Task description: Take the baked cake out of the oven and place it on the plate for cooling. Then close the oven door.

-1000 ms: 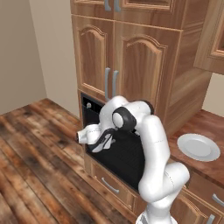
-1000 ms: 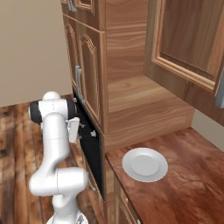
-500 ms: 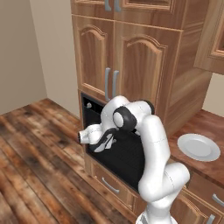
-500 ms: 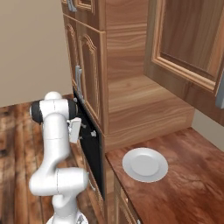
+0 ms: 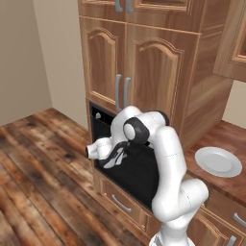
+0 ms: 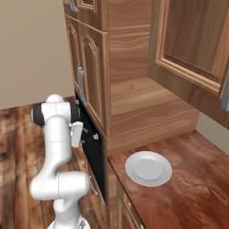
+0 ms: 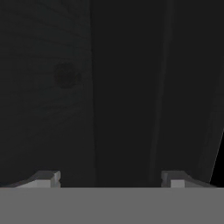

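Note:
The black oven (image 5: 102,117) sits in the wooden cabinetry with its oven door (image 5: 139,169) standing upright against it. My gripper (image 5: 114,156) is at the upper part of that door, fingers pointing into it; from the other side my gripper (image 6: 83,135) touches or nearly touches the door's edge (image 6: 96,156). In the hand view the fingertips (image 7: 48,178) stand far apart and the gripper (image 7: 111,179) is open, close to the black panel (image 7: 127,87). A faint roundish blotch (image 7: 65,75) shows there; I cannot tell if it is the baked cake. The white plate (image 5: 217,161) (image 6: 148,167) lies bare on the counter.
Arched wooden cabinet doors (image 5: 144,72) with grey handles rise above the oven. A drawer (image 5: 120,204) sits below it. The reddish wooden counter (image 6: 188,179) runs to the right under an upper cabinet (image 6: 192,40). Wooden floor (image 5: 38,163) lies open to the left.

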